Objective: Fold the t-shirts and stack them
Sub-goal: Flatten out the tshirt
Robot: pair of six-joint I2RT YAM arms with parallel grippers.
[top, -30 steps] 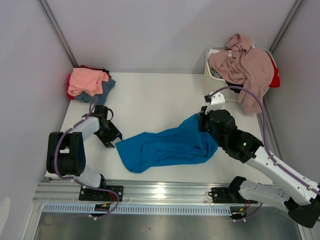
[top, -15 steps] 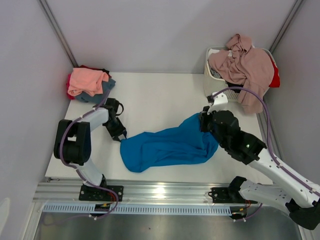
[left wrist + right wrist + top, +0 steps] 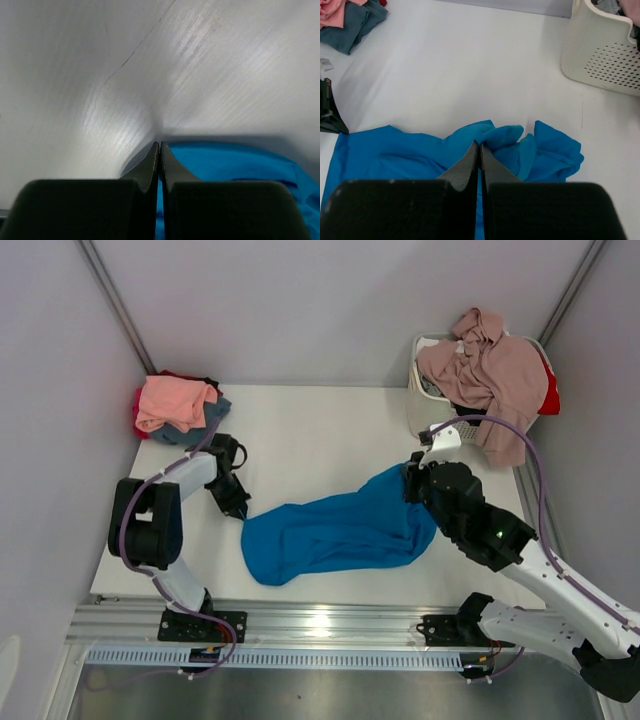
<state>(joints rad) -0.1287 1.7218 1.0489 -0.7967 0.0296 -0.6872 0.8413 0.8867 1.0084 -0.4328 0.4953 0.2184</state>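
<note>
Your left gripper (image 3: 243,512): fingers pressed together, pinching left edge of bright blue t-shirt (image 3: 340,530). Your right gripper (image 3: 411,475): fingers closed tight, clamping shirt's bunched right end.

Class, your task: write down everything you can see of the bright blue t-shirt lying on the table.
The bright blue t-shirt is soft, plain cloth, unfolded and crumpled. It lies stretched crosswise on the white table, towards its near edge. Its right end is bunched into folds and angles towards the far side. The left gripper is shut on its left edge, and the right gripper is shut on the bunched right end. No print shows, and the sleeves and collar cannot be made out.
</note>
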